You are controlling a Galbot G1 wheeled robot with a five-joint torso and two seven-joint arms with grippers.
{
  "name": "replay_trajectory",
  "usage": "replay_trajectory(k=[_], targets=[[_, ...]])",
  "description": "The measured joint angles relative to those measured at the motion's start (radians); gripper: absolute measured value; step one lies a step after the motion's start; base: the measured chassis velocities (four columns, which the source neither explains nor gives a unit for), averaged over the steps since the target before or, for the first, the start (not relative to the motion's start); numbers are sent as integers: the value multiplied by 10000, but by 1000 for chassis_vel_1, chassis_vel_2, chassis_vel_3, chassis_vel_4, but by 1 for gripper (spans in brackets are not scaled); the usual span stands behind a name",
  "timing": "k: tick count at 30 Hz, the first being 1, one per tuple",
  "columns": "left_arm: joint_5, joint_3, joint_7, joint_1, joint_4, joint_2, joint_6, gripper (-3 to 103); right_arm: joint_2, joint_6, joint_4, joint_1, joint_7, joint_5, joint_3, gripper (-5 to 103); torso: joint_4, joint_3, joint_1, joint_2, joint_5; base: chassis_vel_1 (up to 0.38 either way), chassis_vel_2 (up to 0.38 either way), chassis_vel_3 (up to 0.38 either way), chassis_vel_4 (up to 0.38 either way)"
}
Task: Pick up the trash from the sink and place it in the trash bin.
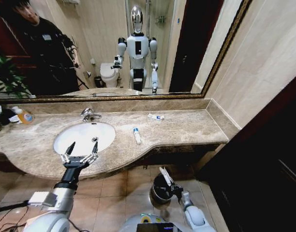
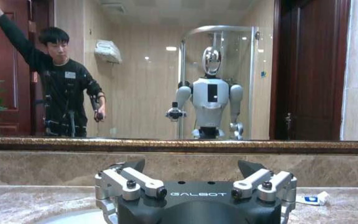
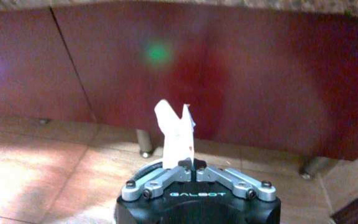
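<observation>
Packet point(image 3: 174, 135) of trash pinched upright in closed right hand point(image 1: 166, 178), just above black trash bin point(image 1: 162, 189) on floor. Best centred over rim before letting go, then released low. Left hand point(image 1: 80, 153) spread open, empty, over sink point(image 1: 105, 128). More trash beyond it on bench point(image 1: 196, 126): tube point(image 1: 137, 135), packet point(image 1: 156, 116).

White tube point(image 1: 137, 136) and packet point(image 1: 156, 117) lie on marble beside the empty sink point(image 1: 107, 133); black bin point(image 1: 160, 191) stands below.

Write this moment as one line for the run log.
left claw: open, over sink | right claw: shut on packet, above bin | counter: tube, packet
</observation>
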Motion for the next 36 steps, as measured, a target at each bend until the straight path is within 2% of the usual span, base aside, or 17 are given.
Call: replay_trajectory(k=[7, 18, 19, 20, 22, 23, 26, 27, 29, 30, 32, 33, 36], targets=[[0, 0, 0, 0, 0, 0, 0, 100, -41, 617, -852, 153, 226, -41, -44, 0, -1, 0, 0, 0, 0, 0, 0, 0, 0], [0, 0, 0, 0, 0, 0, 0, 100, 138, 499, -582, 58, 222, -255, -100, -1, -1, 0, 0, 0, 0, 0, 0, 0, 0], [0, 0, 0, 0, 0, 0, 0, 100, 170, 523, -640, 63, 224, -389, -97, 4, 0, 0, 0, 0, 0, 0, 0, 0, 0], [0, 0, 0, 0, 0, 0, 0, 100, 170, 523, -640, 63, 224, -389, -97, 4, 0, 0, 0, 0, 0, 0, 0, 0, 0], [0, 0, -1, 0, 0, 0, 0, 100, 211, 593, -748, 67, 251, -537, -94, 15, -1, 0, 0, 0, 1, 0, 0, 0, 0], [0, 0, -1, 0, 0, 0, 0, 100, 211, 593, -748, 67, 251, -537, -94, 15, -1, 0, 0, 0, 1, 0, 0, 0, 0], [0, 0, 0, 0, 0, 0, 0, 100, 276, 624, -772, 77, 372, -614, -93, 31, 0, 0, 0, 0, 1, 0, 0, 0, 0], [0, 0, 0, 0, 0, 0, 0, 100, 276, 624, -772, 77, 372, -614, -93, 31, 0, 0, 0, 0, 1, 0, 0, 0, 0], [0, 0, 0, 0, 0, 0, 0, 100, 285, 620, -706, 67, 441, -638, -94, 42, -1, 0, 0, 0, 0, 0, 0, 0, 0], [0, 0, 0, 0, 0, 0, 0, 100, 286, 609, -659, 59, 457, -642, -94, 42, 0, 0, 0, 0, 1, 0, 0, 0, 0], [0, 0, 0, 0, 0, 0, 0, 100, 303, 578, -521, 20, 507, -644, -102, 52, 0, 0, 0, 0, 0, 0, 0, 0, 0], [0, 0, 0, 0, 0, 0, 0, 100, 303, 578, -521, 20, 507, -644, -102, 52, 0, 0, 0, 0, 0, 0, 0, 0, 0], [0, 0, 0, 0, 0, 0, 0, 100, 342, 492, -336, -59, 529, -644, -112, 63, 0, 0, 0, 0, 1, 0, 0, 0, 0]])
